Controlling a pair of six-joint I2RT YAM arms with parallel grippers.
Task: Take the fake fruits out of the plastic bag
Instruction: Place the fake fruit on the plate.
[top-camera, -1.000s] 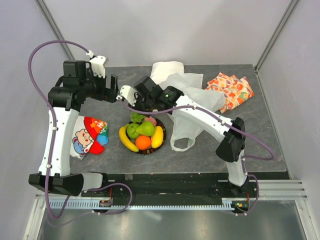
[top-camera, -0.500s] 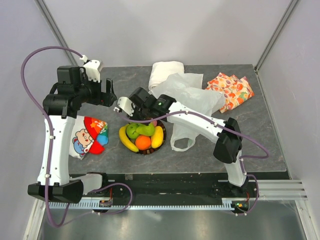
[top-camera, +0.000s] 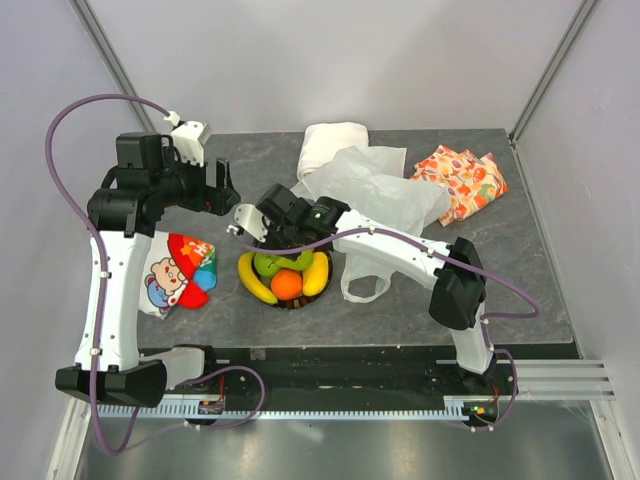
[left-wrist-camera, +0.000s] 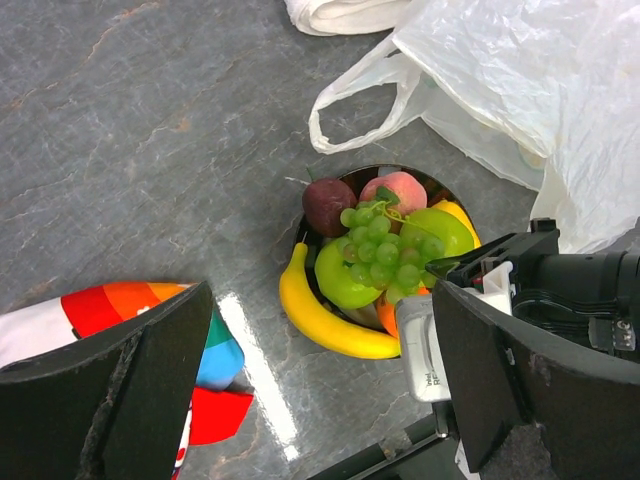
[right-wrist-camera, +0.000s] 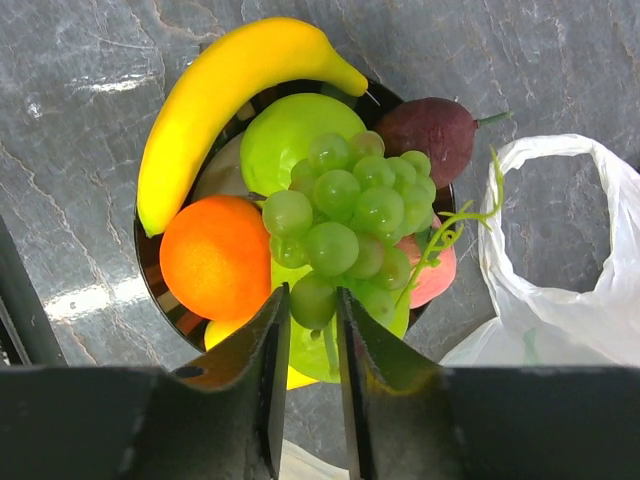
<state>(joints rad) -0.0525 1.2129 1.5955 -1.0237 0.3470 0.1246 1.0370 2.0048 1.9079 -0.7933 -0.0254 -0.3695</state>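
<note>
On the grey surface (top-camera: 530, 270), closest to the arm bases, stands a dark-rimmed plate (right-wrist-camera: 165, 305). The fake fruits (top-camera: 287, 272) are heaped on it, outside the plastic bag (top-camera: 385, 195). One banana (right-wrist-camera: 230, 90) curves along the left rim and a thick yellow fruit lies on the right side. The orange (right-wrist-camera: 215, 258) sits between them at the near side. The green grapes (right-wrist-camera: 350, 215) lie on top of a round green fruit (right-wrist-camera: 290, 125), and the dark red fruit (right-wrist-camera: 432, 128) and the pink one (right-wrist-camera: 437, 282) are at the far side. Left of the plate, apart from it, lies a colourful cloth with a cartoon figure (top-camera: 180, 272).

The right jaws point down directly over the plate with only a narrow gap. The lowest grape sits at their tips, and I cannot tell if they pinch it or only stand around it. The left jaws hover behind and left of the plate, wide apart, with nothing between them.

The bag lies crumpled just beside the plate, to its right and behind. One loop handle (right-wrist-camera: 550, 145) rests near the dark red fruit and the other loop handle (top-camera: 365, 297) lies flat to the right of the plate. Farthest are a white cloth roll (top-camera: 332, 140) behind the bag and an orange patterned fabric (top-camera: 462, 182) at the far right.
</note>
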